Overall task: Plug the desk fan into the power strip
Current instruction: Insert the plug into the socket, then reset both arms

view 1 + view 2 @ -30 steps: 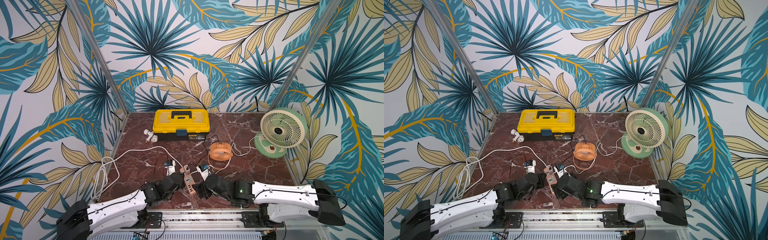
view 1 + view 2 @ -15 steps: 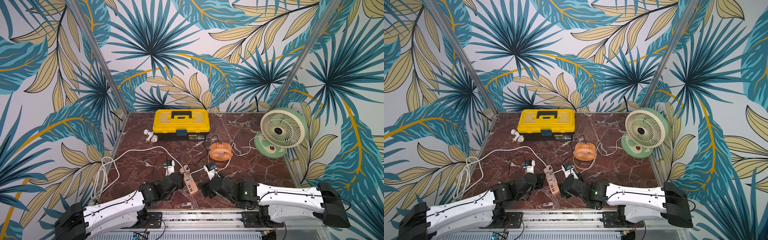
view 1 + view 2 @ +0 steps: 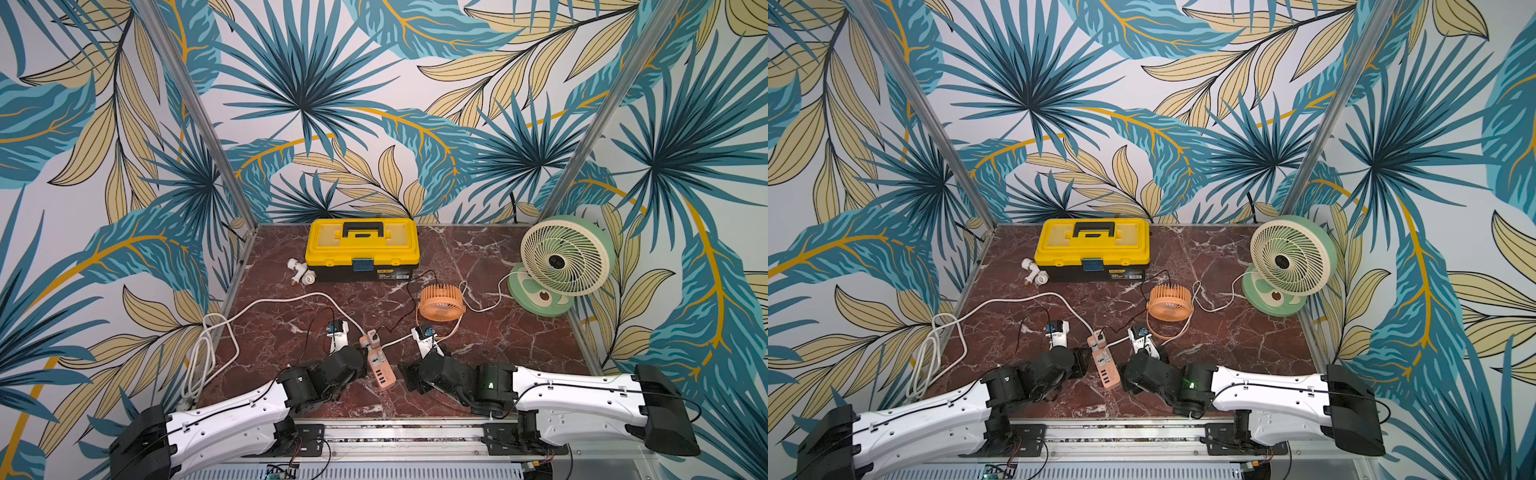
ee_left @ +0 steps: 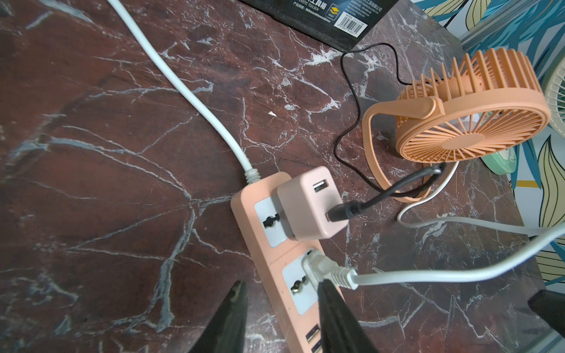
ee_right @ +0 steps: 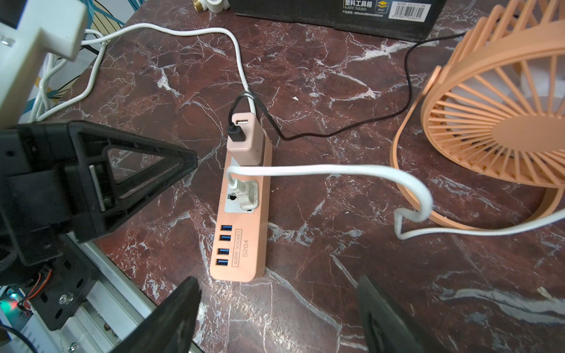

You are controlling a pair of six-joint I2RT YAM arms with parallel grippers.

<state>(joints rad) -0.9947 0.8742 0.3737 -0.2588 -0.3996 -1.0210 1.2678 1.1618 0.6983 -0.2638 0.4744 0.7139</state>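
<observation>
Plug (image 4: 318, 266) in power strip (image 4: 242, 205), left gripper (image 4: 281, 284) parted to the left of it, not touching, right gripper (image 5: 278, 279) spread, empty

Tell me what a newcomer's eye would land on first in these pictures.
Against the palm-leaf walls, the yellow toolbox at the back of the marble table and the green fan in the back right corner stand out first. Near the front centre lies the power strip, a white plug and a pink adapter in its sockets, with a small orange fan behind it to the right.
</observation>
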